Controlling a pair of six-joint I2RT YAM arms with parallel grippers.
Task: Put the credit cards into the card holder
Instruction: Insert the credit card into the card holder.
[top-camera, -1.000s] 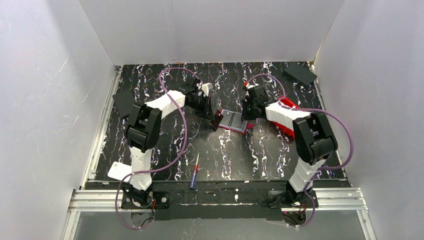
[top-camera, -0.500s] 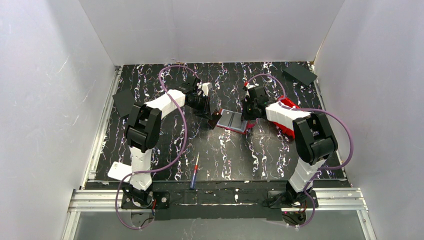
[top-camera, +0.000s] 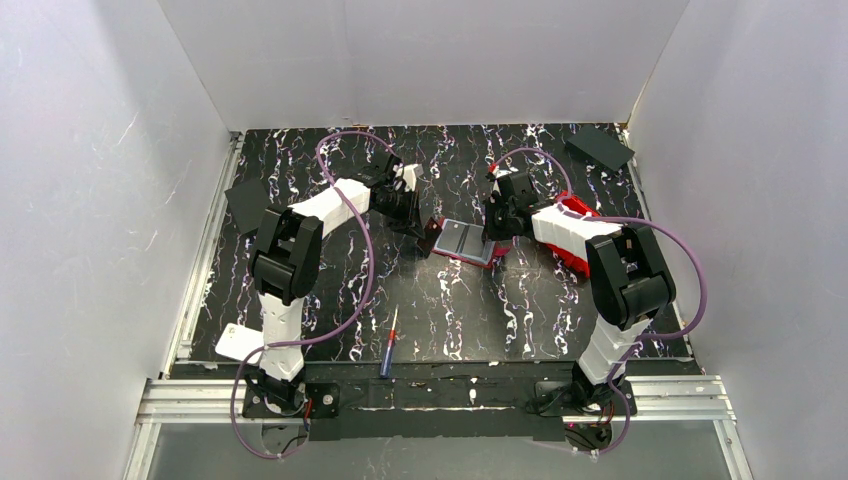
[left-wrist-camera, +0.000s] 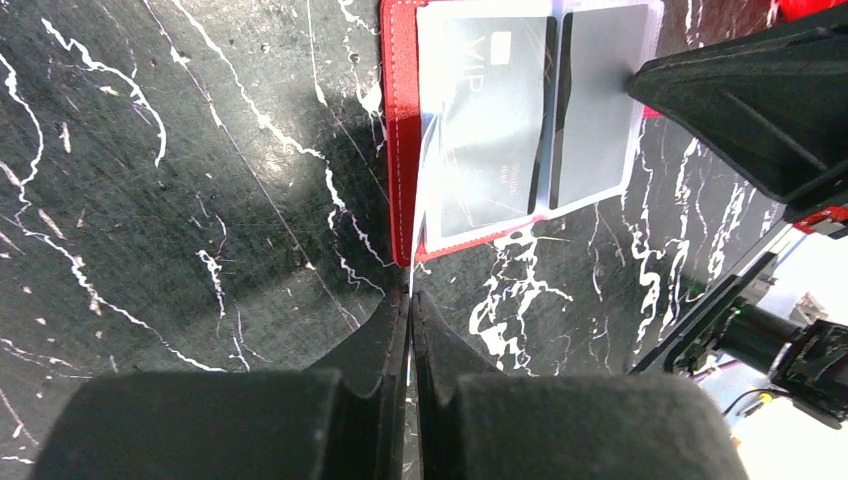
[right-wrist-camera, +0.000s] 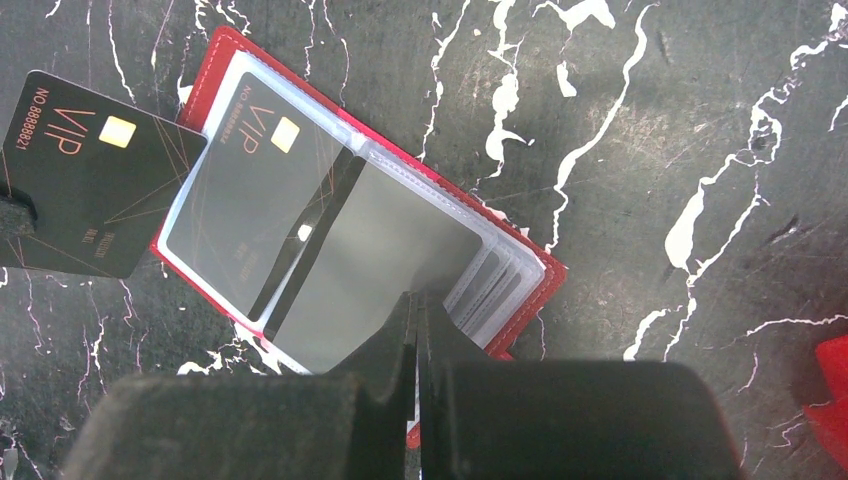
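Left hand grips 1 credit card edge-on; right hand, closed, touches the open card holder.

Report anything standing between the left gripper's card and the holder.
Nothing visible does: the card in the left gripper reaches the holder's red edge. Another card sits sleeved just inside that edge.
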